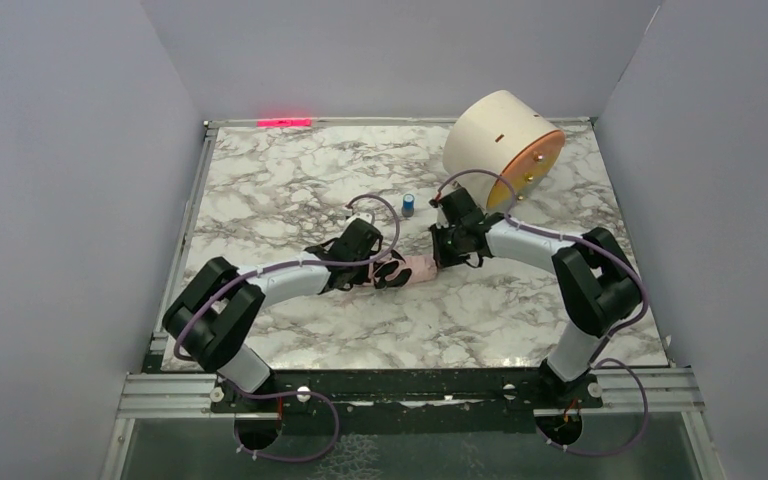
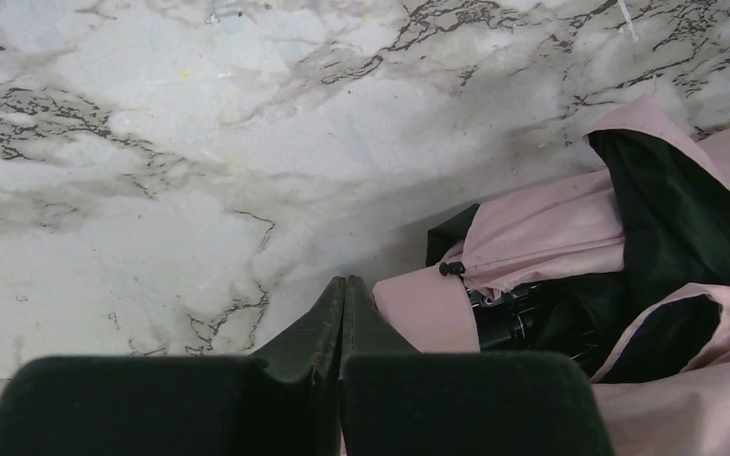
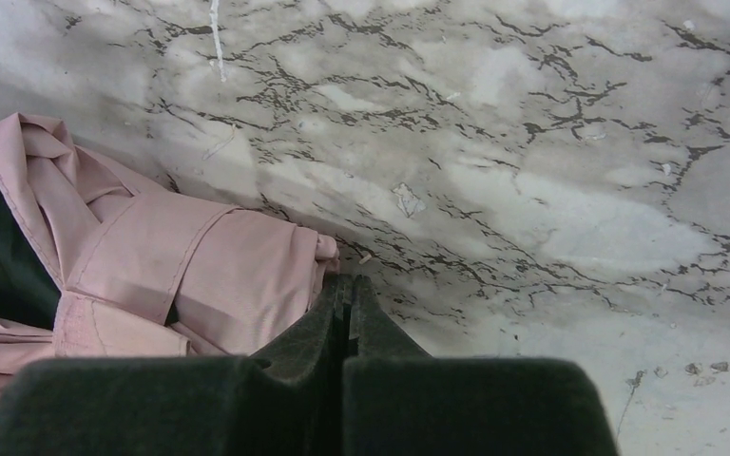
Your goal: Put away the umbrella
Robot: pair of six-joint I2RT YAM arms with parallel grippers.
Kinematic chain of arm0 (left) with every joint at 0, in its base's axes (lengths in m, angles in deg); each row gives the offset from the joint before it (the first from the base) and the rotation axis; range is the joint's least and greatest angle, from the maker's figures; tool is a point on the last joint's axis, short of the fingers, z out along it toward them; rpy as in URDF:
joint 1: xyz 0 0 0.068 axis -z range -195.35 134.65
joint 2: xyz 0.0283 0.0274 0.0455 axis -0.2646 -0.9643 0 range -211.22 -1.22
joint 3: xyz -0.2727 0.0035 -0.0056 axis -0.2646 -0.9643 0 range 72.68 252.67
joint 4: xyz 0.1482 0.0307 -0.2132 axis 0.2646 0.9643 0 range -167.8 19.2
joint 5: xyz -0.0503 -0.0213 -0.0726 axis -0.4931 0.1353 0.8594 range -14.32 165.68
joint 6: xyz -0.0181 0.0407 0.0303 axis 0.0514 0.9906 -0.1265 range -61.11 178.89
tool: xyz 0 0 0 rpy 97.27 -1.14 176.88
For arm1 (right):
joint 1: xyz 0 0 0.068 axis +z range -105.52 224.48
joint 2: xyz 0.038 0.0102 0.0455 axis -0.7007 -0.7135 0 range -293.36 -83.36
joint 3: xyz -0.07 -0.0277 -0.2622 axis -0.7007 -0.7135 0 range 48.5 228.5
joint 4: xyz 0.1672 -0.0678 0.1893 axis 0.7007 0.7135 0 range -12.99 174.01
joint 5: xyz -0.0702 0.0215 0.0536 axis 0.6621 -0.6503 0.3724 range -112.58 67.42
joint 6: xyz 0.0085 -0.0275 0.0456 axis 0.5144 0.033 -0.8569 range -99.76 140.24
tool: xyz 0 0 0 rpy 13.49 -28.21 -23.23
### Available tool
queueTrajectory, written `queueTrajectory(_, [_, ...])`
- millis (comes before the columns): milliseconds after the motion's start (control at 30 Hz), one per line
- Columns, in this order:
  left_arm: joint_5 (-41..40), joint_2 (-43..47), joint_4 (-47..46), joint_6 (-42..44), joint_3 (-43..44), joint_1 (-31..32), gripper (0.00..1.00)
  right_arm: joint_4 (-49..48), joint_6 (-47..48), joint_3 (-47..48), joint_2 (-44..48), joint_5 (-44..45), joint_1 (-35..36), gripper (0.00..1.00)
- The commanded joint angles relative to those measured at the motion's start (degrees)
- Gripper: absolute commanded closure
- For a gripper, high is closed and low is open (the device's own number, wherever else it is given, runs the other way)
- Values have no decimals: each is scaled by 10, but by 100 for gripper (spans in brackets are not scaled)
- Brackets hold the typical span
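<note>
Umbrella [image 1: 422,268] on table [image 1: 280,180], drum [image 1: 490,135] apart

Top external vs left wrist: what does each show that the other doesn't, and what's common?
Only top external: the right claw, the cream drum with its orange face, and a small blue object. Only left wrist: black lining inside the fabric folds and a black rib tip, seen up close. Both: the shut left claw, the pink umbrella beside it, and the marble table it lies on.
</note>
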Motion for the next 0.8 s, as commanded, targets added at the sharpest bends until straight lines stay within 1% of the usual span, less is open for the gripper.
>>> queueTrajectory(0, [128,-38,-68,-2,43,48,100,-67,-49,8,27,-87,36,100])
queueTrajectory(67, [92,-37,-34,9,64,37,100,-38,-55,7,44,-19,36,99])
queueTrajectory(133, [79,-24,-7,15,73,11,100,-24,-60,-5,76,73,36,96])
queueTrajectory(233, [69,30,14,27,69,-37,98,-12,-54,-26,133,201,35,85])
queueTrajectory(300, [40,67,35,47,70,-59,97,-4,-53,-34,165,246,35,76])
queueTrajectory(467, [-61,150,99,87,80,-86,95,-9,-72,-67,258,323,35,64])
queueTrajectory(500, [-82,169,108,91,81,-89,95,-18,-72,-77,280,326,35,61])
queueTrajectory(567, [-111,208,118,99,78,-92,94,-52,-57,-109,337,315,35,51])
queueTrajectory(633, [-125,250,119,105,70,-93,94,-86,-38,-139,396,293,35,43])
queueTrajectory(700, [-123,294,118,108,59,-94,89,-103,-26,-159,449,274,35,36])
queueTrajectory(733, [-118,318,117,109,52,-94,76,-102,-19,-165,481,266,35,32])
queueTrajectory(767, [-114,341,115,108,42,-94,61,-98,-12,-169,504,261,35,27])
